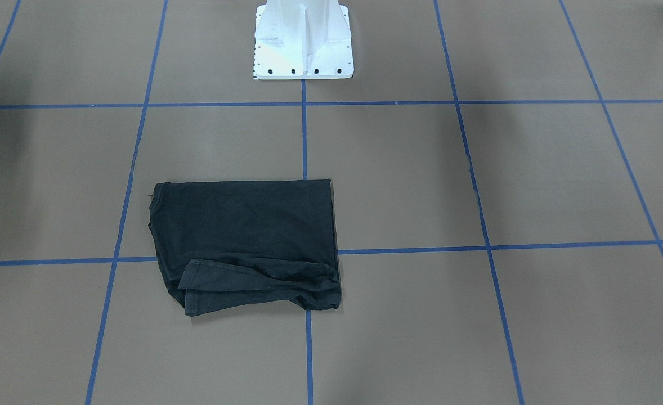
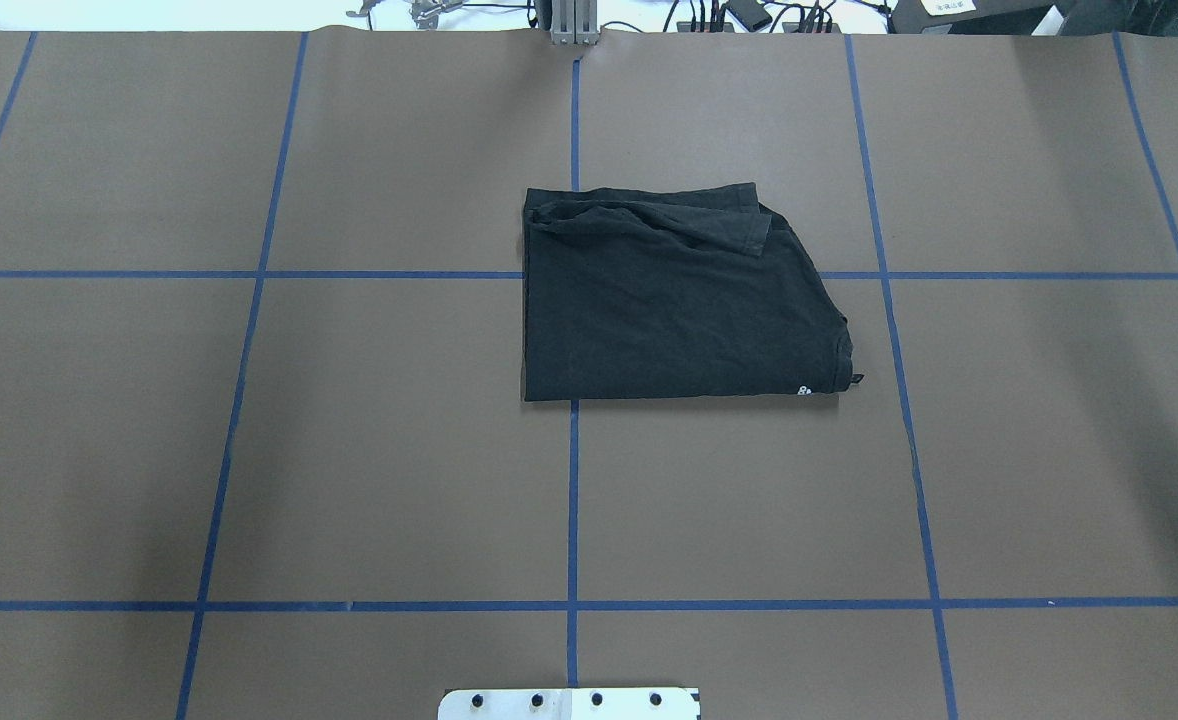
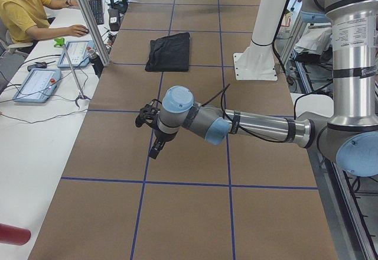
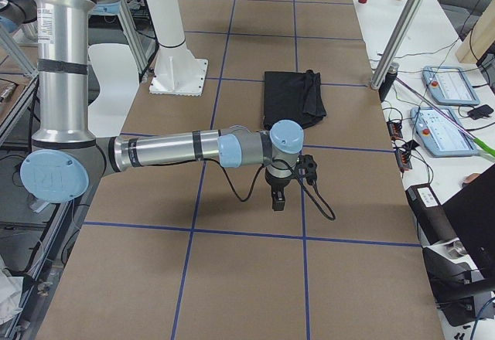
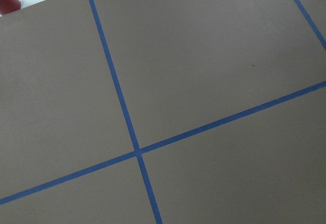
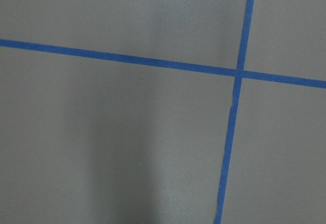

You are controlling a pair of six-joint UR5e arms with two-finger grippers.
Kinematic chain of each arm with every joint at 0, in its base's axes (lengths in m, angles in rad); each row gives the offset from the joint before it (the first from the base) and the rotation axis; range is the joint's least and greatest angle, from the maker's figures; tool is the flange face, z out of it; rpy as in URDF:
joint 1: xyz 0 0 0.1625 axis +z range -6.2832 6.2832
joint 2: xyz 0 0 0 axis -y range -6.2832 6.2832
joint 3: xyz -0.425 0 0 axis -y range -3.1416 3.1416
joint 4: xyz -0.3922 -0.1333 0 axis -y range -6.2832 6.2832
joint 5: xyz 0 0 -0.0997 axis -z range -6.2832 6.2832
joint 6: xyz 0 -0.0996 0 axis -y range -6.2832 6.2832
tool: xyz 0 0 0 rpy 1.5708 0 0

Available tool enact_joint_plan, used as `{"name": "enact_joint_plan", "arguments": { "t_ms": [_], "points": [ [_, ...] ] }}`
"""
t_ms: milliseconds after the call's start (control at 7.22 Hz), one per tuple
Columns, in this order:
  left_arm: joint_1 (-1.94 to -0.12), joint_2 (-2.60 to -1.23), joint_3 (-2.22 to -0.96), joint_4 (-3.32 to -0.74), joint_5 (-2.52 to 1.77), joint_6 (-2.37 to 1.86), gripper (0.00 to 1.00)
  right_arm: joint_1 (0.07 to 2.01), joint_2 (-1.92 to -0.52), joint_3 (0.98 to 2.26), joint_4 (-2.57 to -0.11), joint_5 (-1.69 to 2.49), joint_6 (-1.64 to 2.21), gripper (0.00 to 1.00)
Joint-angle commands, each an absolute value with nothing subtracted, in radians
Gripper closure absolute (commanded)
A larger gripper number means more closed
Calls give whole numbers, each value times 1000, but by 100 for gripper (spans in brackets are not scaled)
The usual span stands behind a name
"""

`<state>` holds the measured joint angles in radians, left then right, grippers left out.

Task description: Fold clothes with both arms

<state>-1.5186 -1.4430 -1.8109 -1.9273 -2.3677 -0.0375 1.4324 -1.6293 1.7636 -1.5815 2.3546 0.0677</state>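
The black T-shirt (image 1: pixel 247 236) lies folded into a rough rectangle at the middle of the table, with one sleeve flopped over its far edge in the overhead view (image 2: pixel 669 310). A few small white dots (image 2: pixel 804 390) peek out at its near right corner. It also shows in the left side view (image 3: pixel 169 51) and the right side view (image 4: pixel 292 96). My left gripper (image 3: pixel 156 148) hangs above bare table, far from the shirt. My right gripper (image 4: pixel 278 198) also hangs over bare table, away from the shirt. I cannot tell whether either is open or shut. The right wrist view shows only table and blue tape.
The brown table (image 2: pixel 349 450) carries a grid of blue tape lines. The white bolted base (image 1: pixel 303 42) stands at the robot's side. An operator (image 3: pixel 23 12) sits at a side desk with control tablets (image 3: pixel 38 83). A metal post (image 4: pixel 402 27) rises by the table edge.
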Motion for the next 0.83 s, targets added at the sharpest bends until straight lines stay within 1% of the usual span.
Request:
{"name": "enact_joint_plan", "arguments": {
  "t_ms": [0, 415, 692],
  "points": [
    [-1520, -1439, -1805, -1925, -2385, -40, 0, 1447, -1632, 1756, -1580, 2362, 69, 0],
    [-1519, -1456, -1787, -1930, -2388, -40, 0, 1451, -1634, 1758, -1580, 2368, 71, 0],
    [-1520, -1442, -1801, -1942, -2388, -38, 0, 1451, -1628, 1747, -1580, 2367, 69, 0]
  ]
}}
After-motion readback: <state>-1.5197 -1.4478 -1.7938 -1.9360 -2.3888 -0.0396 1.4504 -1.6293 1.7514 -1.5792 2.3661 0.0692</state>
